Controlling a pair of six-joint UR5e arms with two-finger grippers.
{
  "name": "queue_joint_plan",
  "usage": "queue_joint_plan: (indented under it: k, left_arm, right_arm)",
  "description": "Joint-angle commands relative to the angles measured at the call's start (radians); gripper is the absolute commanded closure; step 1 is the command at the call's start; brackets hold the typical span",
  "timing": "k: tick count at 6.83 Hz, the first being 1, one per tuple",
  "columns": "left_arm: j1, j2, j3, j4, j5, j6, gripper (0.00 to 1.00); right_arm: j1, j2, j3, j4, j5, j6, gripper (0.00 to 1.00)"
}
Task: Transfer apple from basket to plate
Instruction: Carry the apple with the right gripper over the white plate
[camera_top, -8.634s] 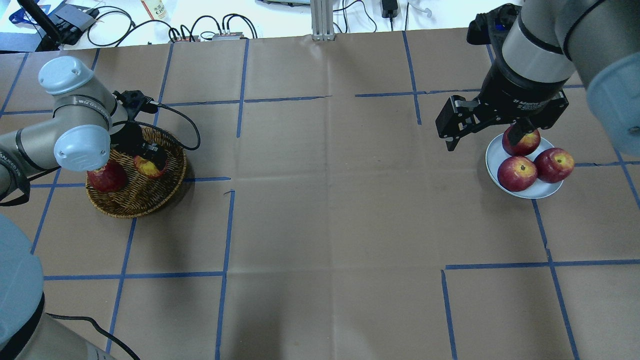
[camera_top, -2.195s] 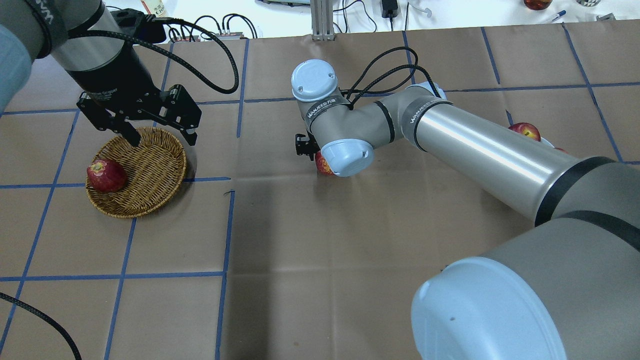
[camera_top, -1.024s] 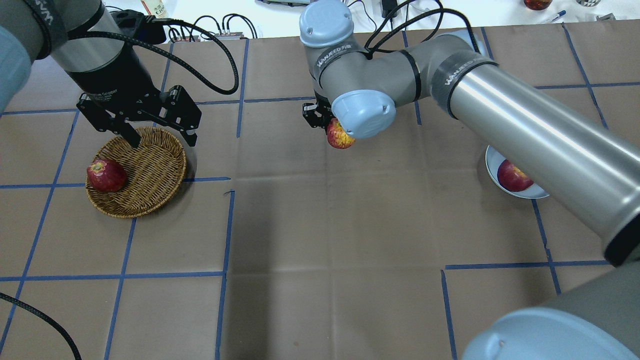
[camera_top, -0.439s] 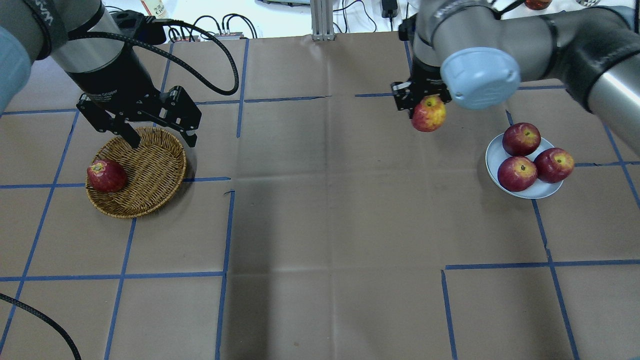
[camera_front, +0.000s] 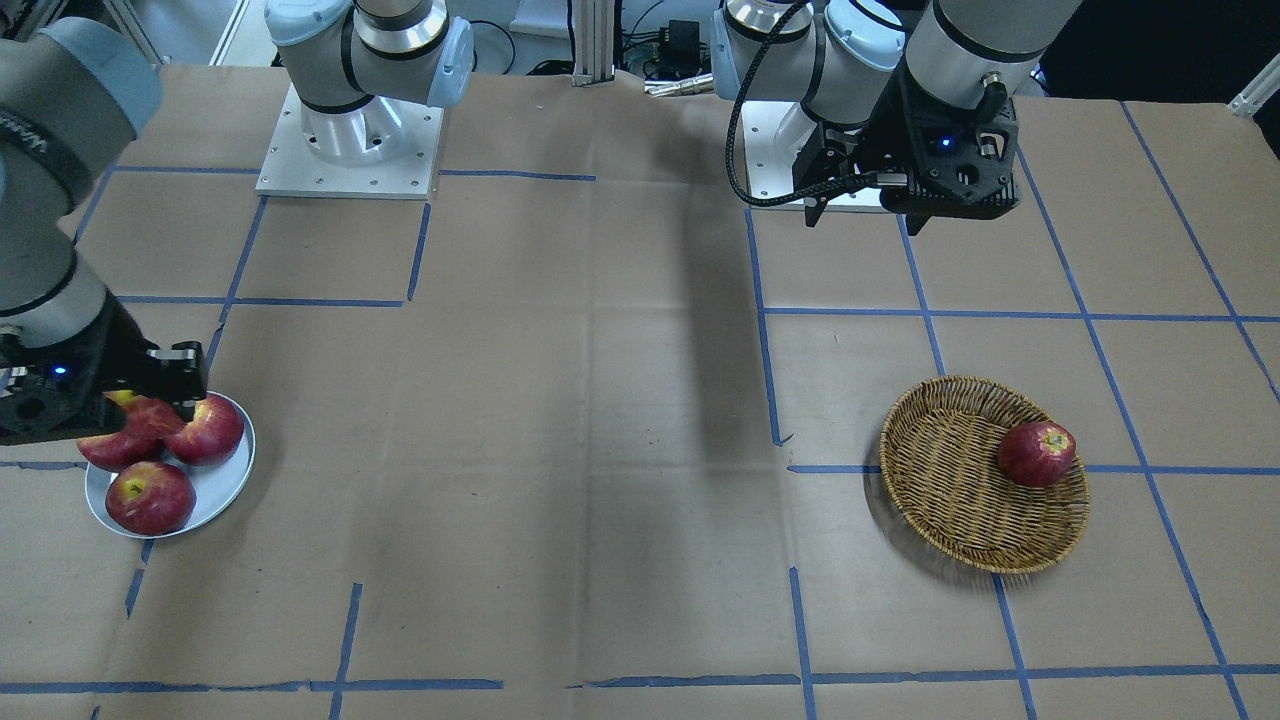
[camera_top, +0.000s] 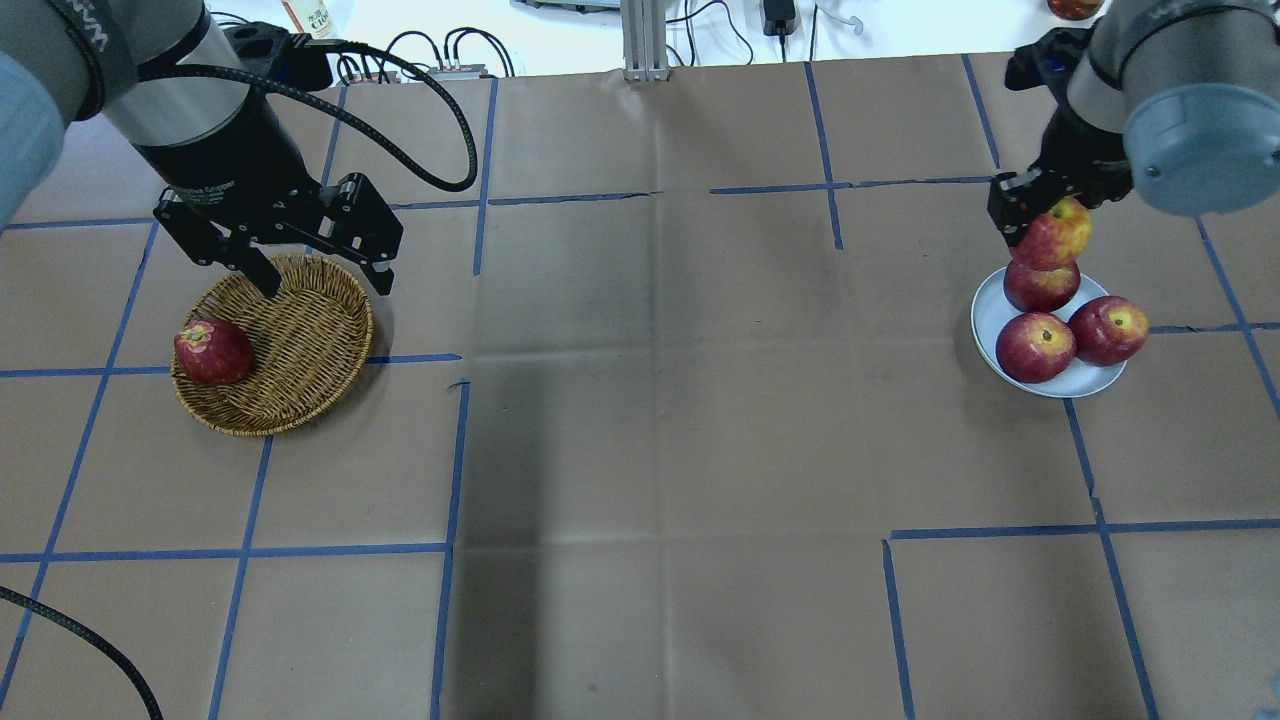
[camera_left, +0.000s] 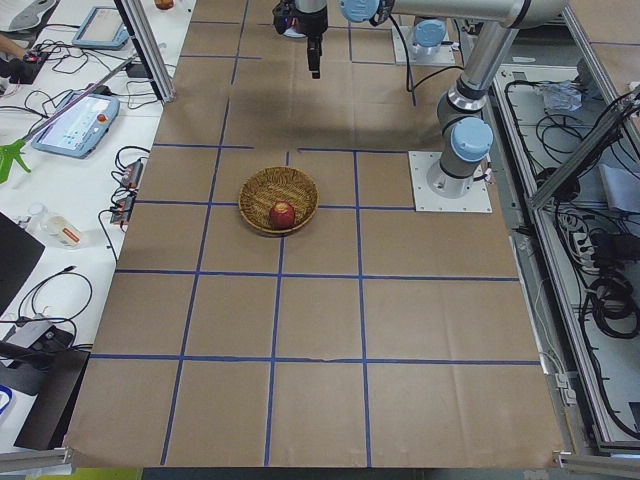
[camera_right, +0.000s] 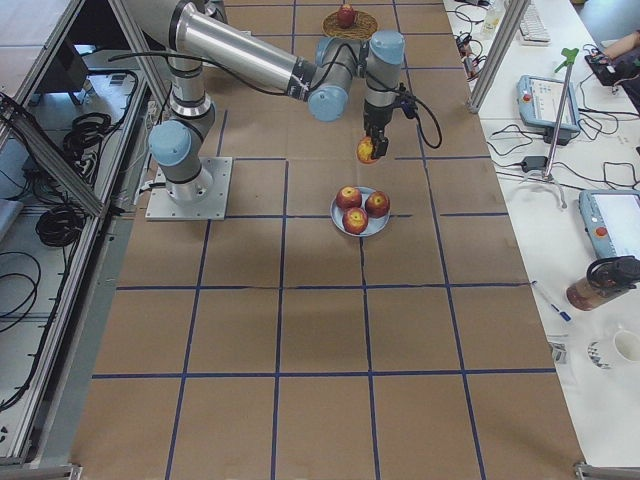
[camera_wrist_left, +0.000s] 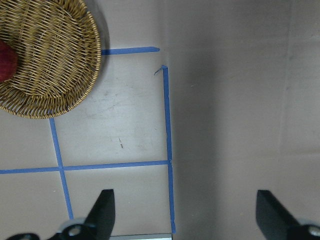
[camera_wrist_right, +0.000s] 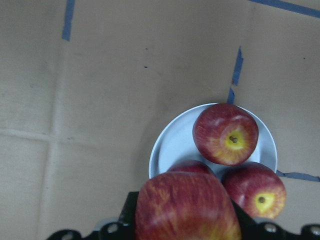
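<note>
My right gripper (camera_top: 1040, 215) is shut on the streaky orange-red apple (camera_top: 1052, 235) and holds it in the air over the far edge of the grey-blue plate (camera_top: 985, 318). In the right wrist view the apple (camera_wrist_right: 187, 210) fills the bottom, with the plate (camera_wrist_right: 172, 145) below it. My left gripper (camera_top: 325, 280) hangs open and empty above the far rim of the wicker basket (camera_top: 290, 350). Its fingers (camera_wrist_left: 102, 210) stand wide apart in the left wrist view, with the basket (camera_wrist_left: 50, 55) at the top left.
Three dark red apples (camera_top: 1035, 347) lie on the plate, one (camera_top: 1042, 285) right under the held apple. One dark red apple (camera_top: 212, 352) lies at the basket's left side. Brown paper with blue tape lines (camera_top: 640, 450) covers the table.
My right arm has carried the apple to the right, from mid-table to above the plate's far edge. The left arm has risen, and the basket has not moved.
</note>
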Motion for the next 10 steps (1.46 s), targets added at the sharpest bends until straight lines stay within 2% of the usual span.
queue_joint_plan:
  k: [1,3,4,8,10]
  left_arm:
    - [0.000,0.001,-0.002,-0.006,0.002,0.002,0.01]
    - [0.000,0.001,-0.002,-0.006,0.002,0.000,0.01]
    - [0.000,0.001,-0.002,-0.007,0.002,0.000,0.01]
    - [0.000,0.001,-0.004,-0.007,0.002,0.002,0.01]
    - [0.000,0.003,-0.004,-0.009,0.002,0.002,0.01]
  right_arm:
    - [-0.141,0.017,0.020,-0.034,0.028,-0.174,0.45]
    - [-0.142,0.047,0.111,-0.128,0.035,-0.165,0.45]
    - [-0.139,0.033,0.137,-0.130,0.036,-0.156,0.45]
    - [-0.136,0.099,0.153,-0.215,0.051,-0.153,0.44]
    - [-0.124,0.090,0.148,-0.216,0.051,-0.153,0.43]
